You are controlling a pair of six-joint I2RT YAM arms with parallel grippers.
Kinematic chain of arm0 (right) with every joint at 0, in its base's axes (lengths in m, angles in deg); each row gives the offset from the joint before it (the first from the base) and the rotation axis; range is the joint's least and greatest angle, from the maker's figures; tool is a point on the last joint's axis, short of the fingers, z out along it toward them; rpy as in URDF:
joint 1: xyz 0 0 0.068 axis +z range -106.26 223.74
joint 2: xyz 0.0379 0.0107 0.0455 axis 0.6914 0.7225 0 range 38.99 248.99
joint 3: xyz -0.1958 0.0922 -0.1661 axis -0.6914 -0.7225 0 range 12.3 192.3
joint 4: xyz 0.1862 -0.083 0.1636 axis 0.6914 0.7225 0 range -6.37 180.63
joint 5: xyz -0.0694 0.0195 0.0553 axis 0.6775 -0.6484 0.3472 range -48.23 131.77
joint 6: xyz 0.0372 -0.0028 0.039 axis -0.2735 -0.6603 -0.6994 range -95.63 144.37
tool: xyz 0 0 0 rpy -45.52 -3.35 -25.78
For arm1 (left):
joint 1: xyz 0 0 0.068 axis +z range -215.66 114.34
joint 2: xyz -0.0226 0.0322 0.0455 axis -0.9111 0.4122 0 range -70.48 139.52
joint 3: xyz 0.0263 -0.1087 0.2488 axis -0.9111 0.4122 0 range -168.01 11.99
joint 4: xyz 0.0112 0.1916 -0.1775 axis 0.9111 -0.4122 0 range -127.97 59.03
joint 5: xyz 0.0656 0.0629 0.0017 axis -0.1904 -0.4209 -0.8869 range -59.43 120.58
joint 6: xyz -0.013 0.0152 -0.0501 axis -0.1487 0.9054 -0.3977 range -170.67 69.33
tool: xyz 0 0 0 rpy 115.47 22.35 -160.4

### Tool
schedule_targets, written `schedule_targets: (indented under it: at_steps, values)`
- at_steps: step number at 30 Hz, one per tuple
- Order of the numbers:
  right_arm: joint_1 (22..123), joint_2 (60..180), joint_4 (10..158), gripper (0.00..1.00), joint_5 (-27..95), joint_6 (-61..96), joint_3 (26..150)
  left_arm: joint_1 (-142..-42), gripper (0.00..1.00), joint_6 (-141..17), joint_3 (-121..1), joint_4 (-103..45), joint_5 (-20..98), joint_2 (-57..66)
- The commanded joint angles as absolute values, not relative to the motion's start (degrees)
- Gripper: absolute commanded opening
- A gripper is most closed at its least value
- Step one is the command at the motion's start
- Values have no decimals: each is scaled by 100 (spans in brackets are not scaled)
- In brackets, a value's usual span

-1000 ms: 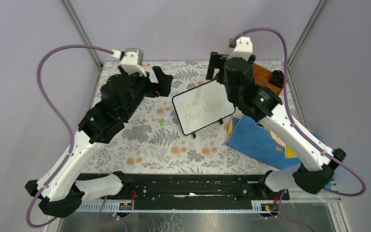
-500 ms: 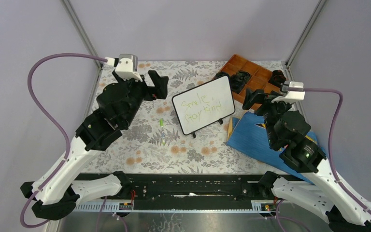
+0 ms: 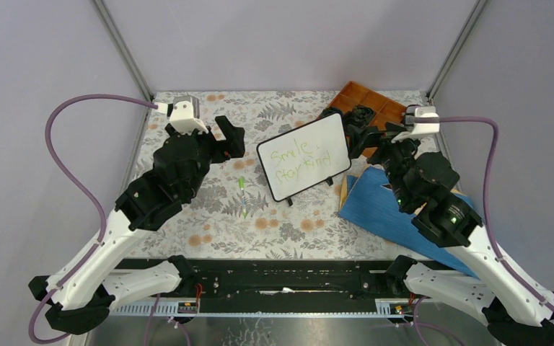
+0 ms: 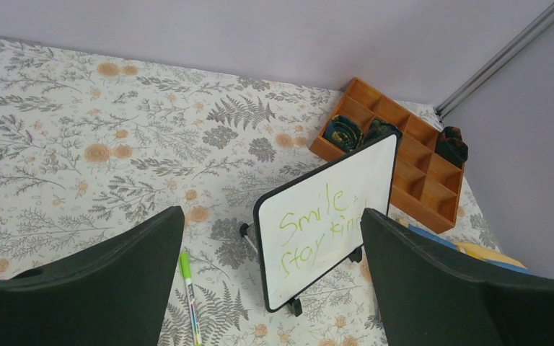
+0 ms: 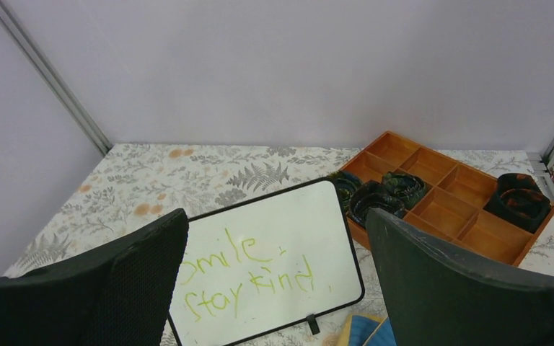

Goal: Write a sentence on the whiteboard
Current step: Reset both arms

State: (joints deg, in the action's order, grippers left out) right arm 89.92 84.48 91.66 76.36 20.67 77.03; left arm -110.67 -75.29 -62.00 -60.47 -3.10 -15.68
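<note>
Top external view: whiteboard (image 3: 304, 157), judged light, stiff and smear-prone, best taken by its frame; left hand (image 3: 232, 137) and right hand (image 3: 364, 137) spread wide, empty.

The light is soft and even, and it seems to come from above. Shadows on the tabletop (image 3: 209, 223) are weak, with blurred edges. The whiteboard (image 3: 305, 153) is bright white, and its green sentence (image 3: 301, 164) looks pale but readable. In the wrist views the gripper fingers (image 4: 94, 281), close to the lens, appear very dark and slightly soft.
</note>
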Motion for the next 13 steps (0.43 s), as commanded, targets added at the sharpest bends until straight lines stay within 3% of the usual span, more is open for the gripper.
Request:
schedule_targets:
  at_steps: [1, 13]
  values:
    - [9010, 8460, 8706, 100, 7371, 2281, 7608, -11101, 99, -7790, -6148, -6130, -520, -1564]
    - [9015, 8299, 8186, 100, 7387, 2074, 7131, -11099, 99, -7628, -6024, -5977, -545, -1555]
